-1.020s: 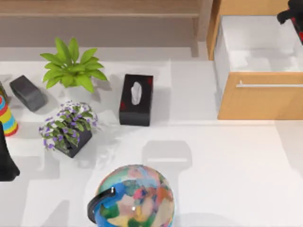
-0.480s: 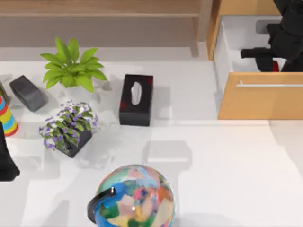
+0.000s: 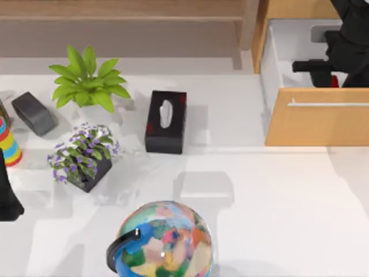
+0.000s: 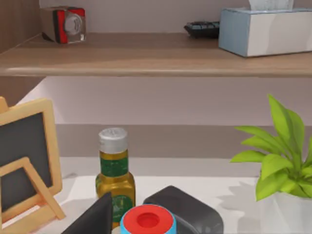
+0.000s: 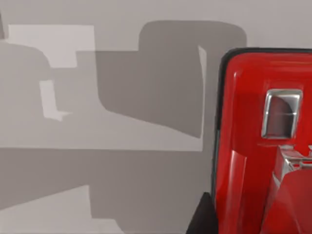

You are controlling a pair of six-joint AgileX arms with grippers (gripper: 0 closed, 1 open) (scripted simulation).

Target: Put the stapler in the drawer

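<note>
A glossy red stapler [image 5: 263, 146] with a black edge and a silver metal inset is held by my right gripper [image 3: 333, 74], which is shut on it. In the top view a bit of its red [image 3: 334, 81] shows under the black arm, over the white inside of the drawer [image 3: 288, 57]. The drawer stands pulled out at the back right, with its light wood front [image 3: 317, 124] and silver bar handle [image 3: 328, 104] facing the table. A dark fingertip [image 5: 202, 217] lies against the stapler's side. My left arm [image 3: 6, 196] stays parked at the table's left edge, gripper open.
At the left stand a dark grey oblong block [image 3: 33, 113], a green plant [image 3: 86, 81], a purple flower pot [image 3: 83, 156] and a striped vase [image 3: 7, 141]. A black tissue box [image 3: 166, 121] sits mid-table and a globe [image 3: 161, 242] at the front. A shelf [image 3: 121, 11] runs along the back.
My right arm has come in from the top right corner to over the open drawer, carrying the red stapler. In the last half second it has hardly moved. The left arm is still.
</note>
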